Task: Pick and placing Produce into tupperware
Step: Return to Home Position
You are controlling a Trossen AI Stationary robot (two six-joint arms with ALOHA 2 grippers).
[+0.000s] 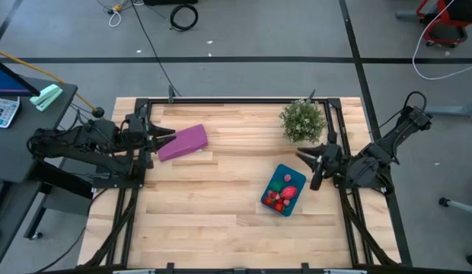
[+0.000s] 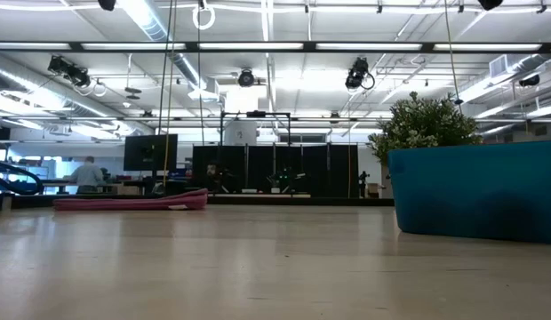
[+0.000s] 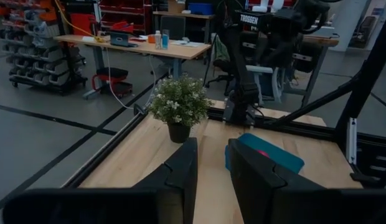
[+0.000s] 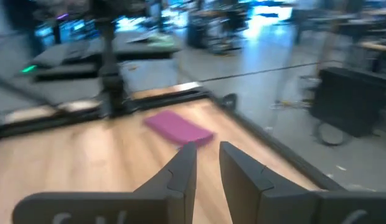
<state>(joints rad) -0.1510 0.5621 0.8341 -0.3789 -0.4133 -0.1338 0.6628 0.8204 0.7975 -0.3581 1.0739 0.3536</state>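
The teal tupperware [image 1: 269, 199] lies on the right half of the table, seen as a blue wall [image 2: 475, 191] in the low view and beyond my left fingers [image 3: 274, 155]. Red and pink produce [image 1: 282, 196] and one green piece [image 1: 288, 180] lie inside it. My right gripper [image 1: 304, 164] [image 4: 207, 165] hovers just beyond the container's far right corner, fingers a narrow gap apart, holding nothing. My left gripper [image 1: 169, 137] [image 3: 211, 168] waits at the table's left, beside the purple object, also slightly open and empty.
A flat purple rectangular object [image 1: 183, 142] [image 2: 131, 201] [image 4: 178, 127] lies at the far left of the table. A bushy potted plant [image 1: 302, 120] [image 2: 424, 124] [image 3: 178, 102] stands at the far right, close to my right gripper. Bare wood spans the middle and near side.
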